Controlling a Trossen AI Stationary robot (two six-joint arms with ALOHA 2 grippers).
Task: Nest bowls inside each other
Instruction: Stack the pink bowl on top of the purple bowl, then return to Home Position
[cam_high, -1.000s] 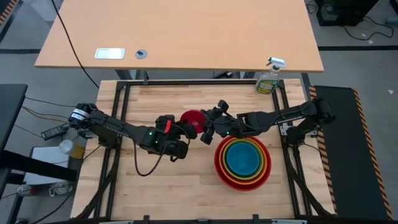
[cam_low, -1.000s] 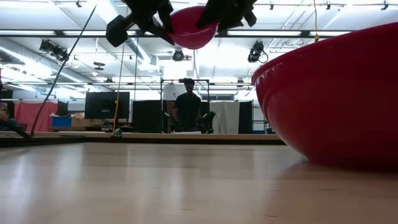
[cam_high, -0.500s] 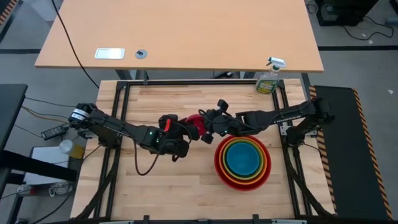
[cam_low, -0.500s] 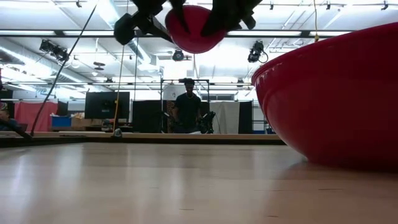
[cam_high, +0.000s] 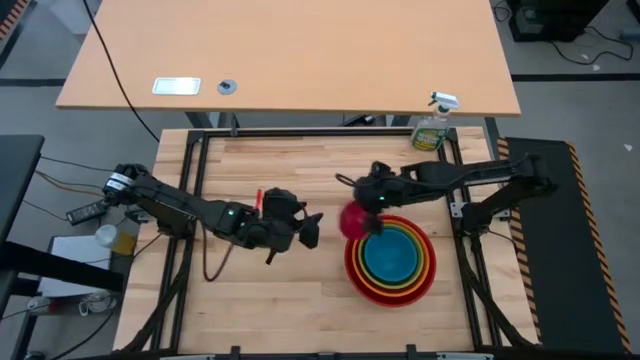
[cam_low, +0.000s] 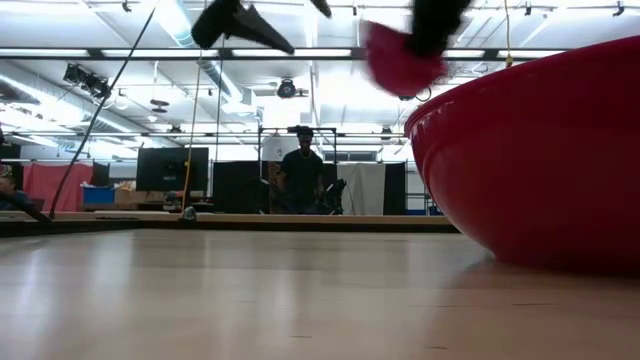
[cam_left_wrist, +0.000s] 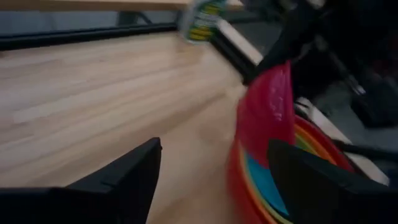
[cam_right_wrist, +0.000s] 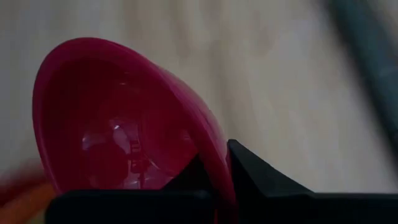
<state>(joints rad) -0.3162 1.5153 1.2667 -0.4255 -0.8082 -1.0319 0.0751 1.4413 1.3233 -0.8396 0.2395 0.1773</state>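
Note:
A small magenta bowl (cam_high: 352, 220) hangs tilted on edge over the left rim of a stack of nested bowls (cam_high: 391, 257), red outermost and blue innermost, which rests on the wooden table. My right gripper (cam_high: 363, 207) is shut on the small bowl. My left gripper (cam_high: 308, 228) stands open to the left of the bowl, with nothing between its fingers (cam_left_wrist: 130, 177). In the low view the small bowl (cam_low: 400, 55) is high and blurred beside the big red bowl (cam_low: 540, 150). My right gripper pinches the small bowl's wall at its rim (cam_right_wrist: 214, 152), one finger inside the bowl and one outside. The fingers slant down from the table's right and far side. The bowl is lifted clear and tipped on edge, its hollow (cam_left_wrist: 268, 112) turned sideways, above the stack's left rim.
A green spray bottle (cam_high: 432, 126) stands at the table's far right corner. Black frame rails (cam_high: 190, 200) run along the table's left and right sides. Bare wood (cam_high: 270, 300) lies near and left of the stack. A person (cam_low: 301, 180) stands in the room beyond.
My left gripper has opened and let go of the small bowl, rolling and drawing slightly up. My right gripper has shut on the bowl and carried it toward the table's right, to the stack's left rim. The bowl has tipped from hollow-up onto its edge.

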